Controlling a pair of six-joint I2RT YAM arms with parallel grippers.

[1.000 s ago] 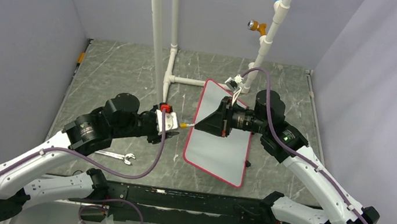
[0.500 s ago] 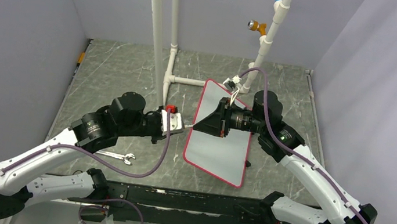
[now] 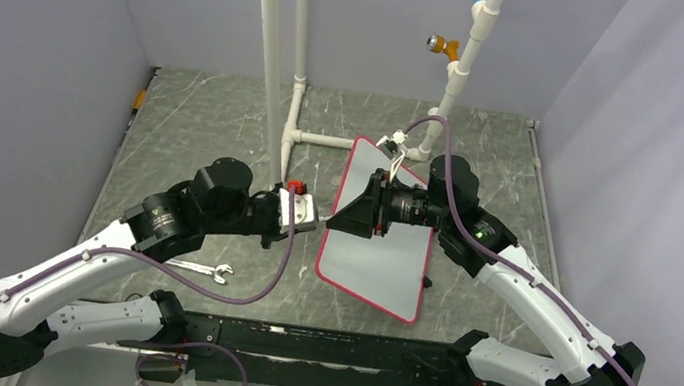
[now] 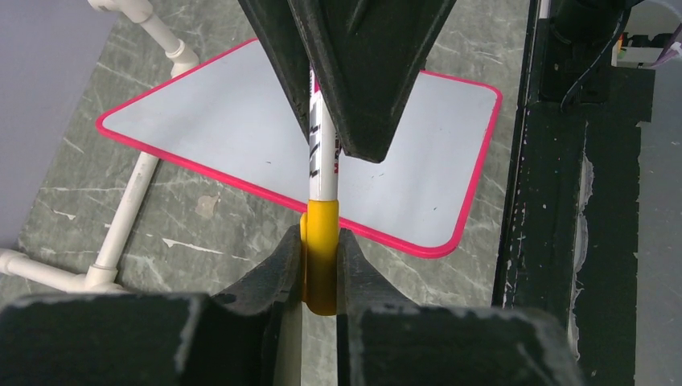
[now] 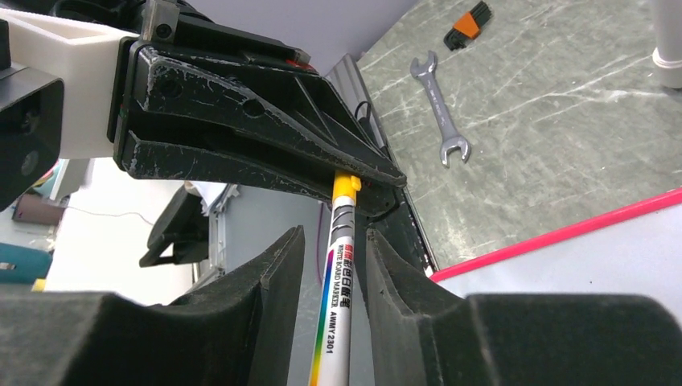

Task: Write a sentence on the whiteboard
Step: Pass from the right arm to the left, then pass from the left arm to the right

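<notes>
My left pincer (image 4: 319, 249) is squeezed tight on the yellow cap (image 4: 321, 221) of the marker (image 5: 342, 265). My right pincer (image 5: 336, 237) sits around the white body of the marker. Its two sides are a little apart from the body, so it is open and not really holding.

The whiteboard (image 3: 373, 263) lies flat on the bench (image 3: 216, 125), in the middle of the top view and a bit to the right. I see no words on it.

Here is what I worry about. If I pull the two pincers apart now, the loose right pincer could just slide off, and the cap would not come off. Or the cap could pop off and the body could fall onto the whiteboard and roll away. Then I would have nothing to write with. I think the right pincer must squeeze the body first.
</notes>
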